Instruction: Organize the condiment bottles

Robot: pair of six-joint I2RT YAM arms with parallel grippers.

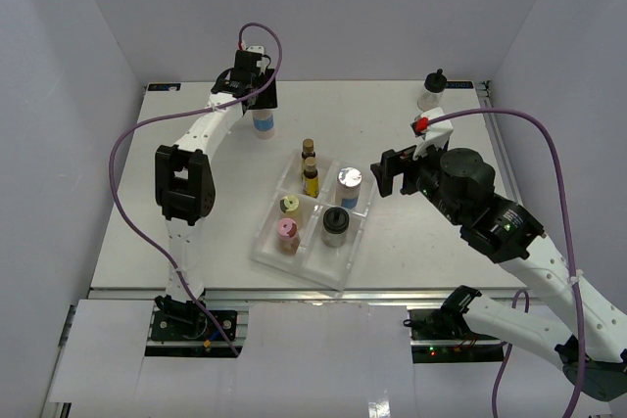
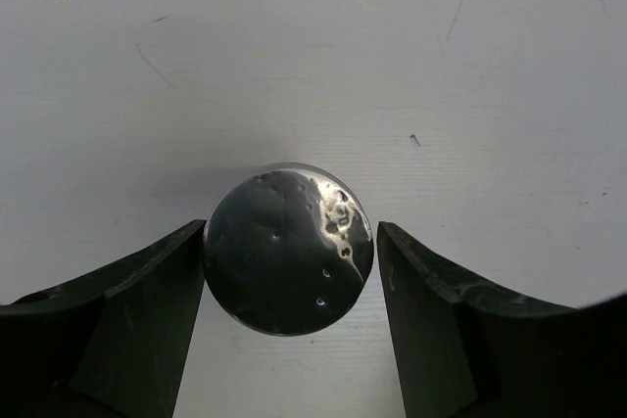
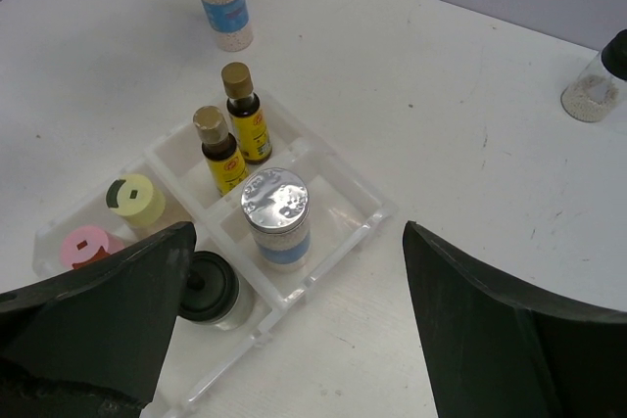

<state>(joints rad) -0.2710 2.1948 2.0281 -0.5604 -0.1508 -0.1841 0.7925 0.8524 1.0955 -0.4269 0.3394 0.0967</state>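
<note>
Jar (image 2: pixel 289 250) — between left claw (image 2: pixel 291 242) jaws

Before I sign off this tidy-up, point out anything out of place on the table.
Two bottles stand outside the tray: a blue-labelled jar on the far side, left of the tray, between the left gripper's open jaws, and a black-capped jar alone in the far right corner. Nothing looks spilled or toppled.

The white matte surface (image 1: pixel 392 105) is being lit brightly and evenly from above; only soft shadows are being cast. Glare is being reflected off the round silver metal lid (image 2: pixel 289 247), and the dark jaws are being rendered slightly blurred.
</note>
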